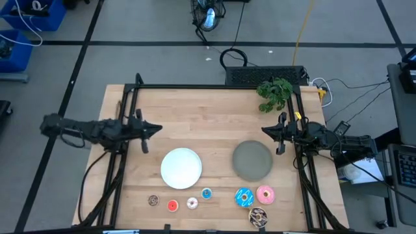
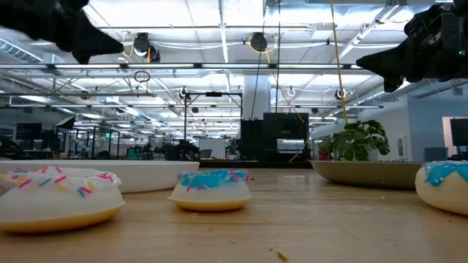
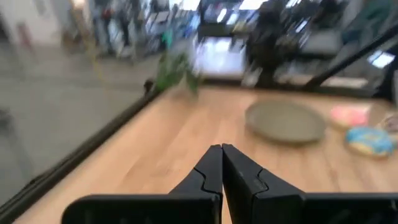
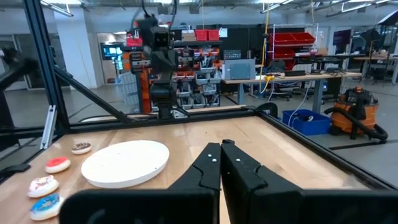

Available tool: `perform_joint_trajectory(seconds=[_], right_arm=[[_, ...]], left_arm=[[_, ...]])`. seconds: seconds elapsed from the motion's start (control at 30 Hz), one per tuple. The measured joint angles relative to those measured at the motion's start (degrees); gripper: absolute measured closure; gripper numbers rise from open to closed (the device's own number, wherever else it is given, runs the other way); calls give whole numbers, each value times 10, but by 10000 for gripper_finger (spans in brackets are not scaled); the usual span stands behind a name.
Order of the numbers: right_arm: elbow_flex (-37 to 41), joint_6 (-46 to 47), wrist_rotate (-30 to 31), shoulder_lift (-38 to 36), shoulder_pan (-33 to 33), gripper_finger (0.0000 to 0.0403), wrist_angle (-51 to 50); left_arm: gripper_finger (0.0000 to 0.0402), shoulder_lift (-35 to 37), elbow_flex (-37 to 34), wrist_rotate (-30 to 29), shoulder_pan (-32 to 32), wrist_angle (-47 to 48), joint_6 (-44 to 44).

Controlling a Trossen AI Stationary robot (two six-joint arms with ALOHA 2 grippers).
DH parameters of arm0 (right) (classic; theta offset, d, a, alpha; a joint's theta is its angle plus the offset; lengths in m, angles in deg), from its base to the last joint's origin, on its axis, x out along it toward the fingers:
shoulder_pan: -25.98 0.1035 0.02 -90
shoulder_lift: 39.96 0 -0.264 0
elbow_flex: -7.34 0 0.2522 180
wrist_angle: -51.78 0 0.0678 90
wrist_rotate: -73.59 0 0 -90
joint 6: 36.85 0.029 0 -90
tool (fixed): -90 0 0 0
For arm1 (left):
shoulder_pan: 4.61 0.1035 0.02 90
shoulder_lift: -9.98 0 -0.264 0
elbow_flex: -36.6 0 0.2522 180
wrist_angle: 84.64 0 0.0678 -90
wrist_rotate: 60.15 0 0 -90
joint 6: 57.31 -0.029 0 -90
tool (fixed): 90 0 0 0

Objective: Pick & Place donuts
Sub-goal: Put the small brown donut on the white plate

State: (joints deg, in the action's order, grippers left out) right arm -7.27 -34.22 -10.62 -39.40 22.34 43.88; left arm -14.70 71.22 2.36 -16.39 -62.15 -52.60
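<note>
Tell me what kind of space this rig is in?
Most likely a robotics lab or workshop. The wooden table stands on an open taped floor; behind it the right wrist view shows workbenches, red parts bins and another robot arm.

Both arms are held raised above the worktop (image 1: 195, 117), nothing gripped. Left arm is stretched in from the left edge, roughly horizontal, its tool (image 1: 156, 129) pointed toward the centre. In the left wrist view the fingers (image 3: 211, 171) are seen pressed together, tips touching. Right arm is extended in from the right edge, its tool (image 1: 265, 129) pointed toward the centre, facing the left one, well apart from it. In the right wrist view its fingers (image 4: 210, 163) are likewise seen closed tip to tip. In the low view both tools are seen high up, clear of the worktop.
</note>
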Motion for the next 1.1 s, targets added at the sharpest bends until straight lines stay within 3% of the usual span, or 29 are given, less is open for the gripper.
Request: perform_joint_trajectory(seconds=[0.13,0.27,0.4,0.47,0.63,0.73,0.93,1.1], right_arm=[[0,-3,-1,0,0,403,-2],[0,-3,-1,0,0,403,-2],[0,-3,-1,0,0,403,-2],[0,-3,-1,0,0,403,-2],[0,-3,-1,0,0,403,-7],[0,-3,-3,0,0,403,-12],[0,-3,-21,0,0,403,-9],[0,21,-21,0,0,403,-10]], left_arm=[[392,-151,122,-67,-61,134,78],[392,-282,270,-74,-96,374,267],[392,-373,382,-31,-134,581,455],[392,-403,414,8,-159,636,518],[392,-456,434,88,-238,658,620],[390,-491,434,94,-294,647,657],[370,-585,434,102,-377,593,671],[365,-652,434,155,-390,521,663]])
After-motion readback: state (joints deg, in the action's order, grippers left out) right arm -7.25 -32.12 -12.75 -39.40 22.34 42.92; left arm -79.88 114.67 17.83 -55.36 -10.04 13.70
